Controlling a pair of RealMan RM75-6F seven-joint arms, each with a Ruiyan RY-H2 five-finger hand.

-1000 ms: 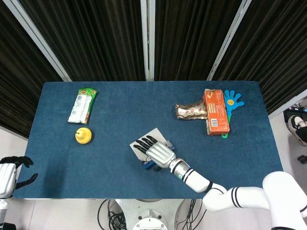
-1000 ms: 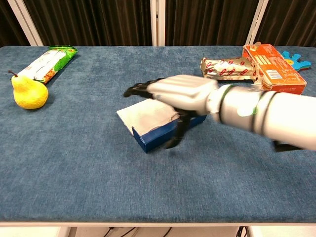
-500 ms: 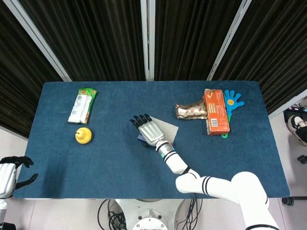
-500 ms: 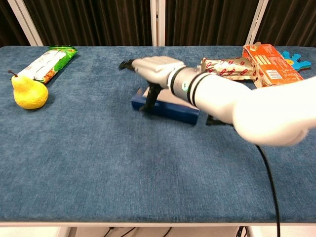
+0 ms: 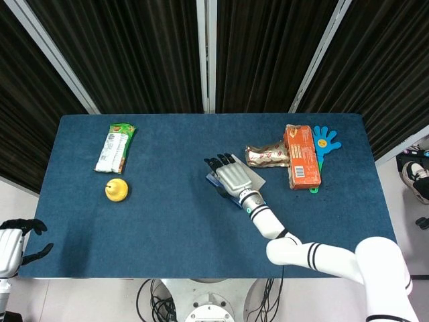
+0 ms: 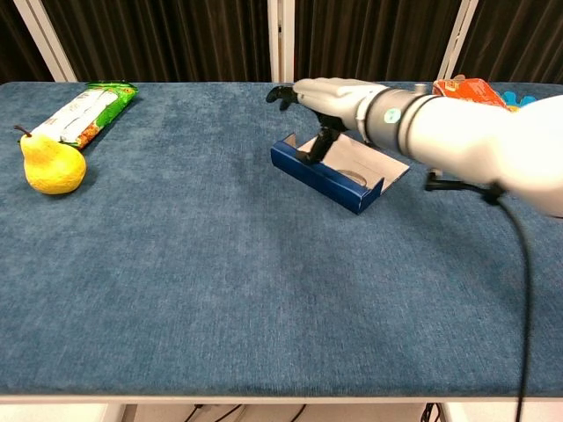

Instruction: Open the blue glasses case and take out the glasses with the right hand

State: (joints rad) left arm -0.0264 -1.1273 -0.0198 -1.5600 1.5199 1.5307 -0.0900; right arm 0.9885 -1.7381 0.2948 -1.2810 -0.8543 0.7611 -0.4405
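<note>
The blue glasses case (image 6: pixel 327 177) lies open right of the table's middle, its pale lid (image 6: pixel 391 164) flat toward the right. A faint curved outline shows on the pale inside; I cannot tell whether it is the glasses. My right hand (image 6: pixel 332 91) hovers over the case's far left end with the fingers stretched out, and the thumb (image 6: pixel 320 144) hangs down onto the case's inner wall. In the head view the right hand (image 5: pixel 234 177) covers most of the case (image 5: pixel 221 186). My left hand (image 5: pixel 13 244) hangs off the table's front left corner, holding nothing.
A yellow pear (image 6: pixel 52 163) and a green snack packet (image 6: pixel 88 110) lie at the far left. At the back right are a gold wrapper (image 5: pixel 267 155), an orange box (image 5: pixel 301 156) and a blue hand-shaped toy (image 5: pixel 326 141).
The case and my right hand have shifted together from the front centre toward the back right, and the case has turned. The left hand has not moved.
</note>
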